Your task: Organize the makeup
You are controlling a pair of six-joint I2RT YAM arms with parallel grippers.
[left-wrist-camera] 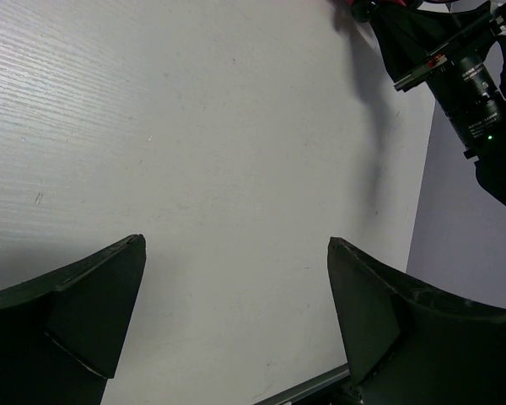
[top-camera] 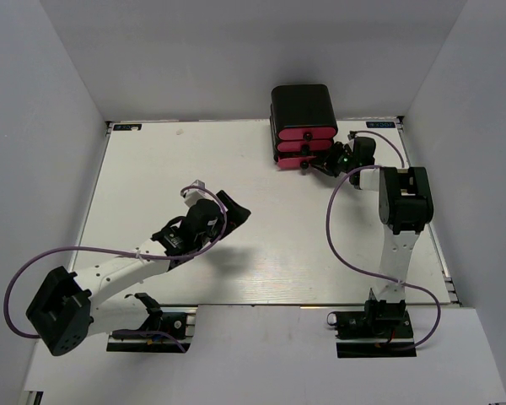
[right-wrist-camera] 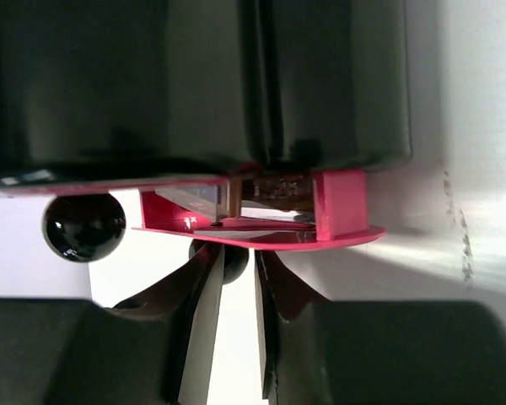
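In the right wrist view a pink drawer (right-wrist-camera: 261, 234) of the black box (right-wrist-camera: 194, 84) stands slightly pulled out. Inside it lie a clear pinkish palette (right-wrist-camera: 198, 199) and a brown palette (right-wrist-camera: 274, 187); the other makeup does not show. My right gripper (right-wrist-camera: 238, 257) has its jaws a narrow gap apart just in front of the drawer's black knob (right-wrist-camera: 234, 263), with a sliver of light beside the knob. From above, the right gripper (top-camera: 314, 165) is at the lowest pink drawer (top-camera: 295, 160). My left gripper (left-wrist-camera: 236, 242) hangs wide open over bare table (left-wrist-camera: 194, 126) with nothing between its fingers.
The black box (top-camera: 304, 108) with three pink drawers sits at the table's back edge, right of centre. A second black knob (right-wrist-camera: 83, 226) shows to the left. The left gripper (top-camera: 215, 196) is mid-table. The right arm's wrist camera (left-wrist-camera: 468, 76) appears in the left wrist view. Grey walls surround the table.
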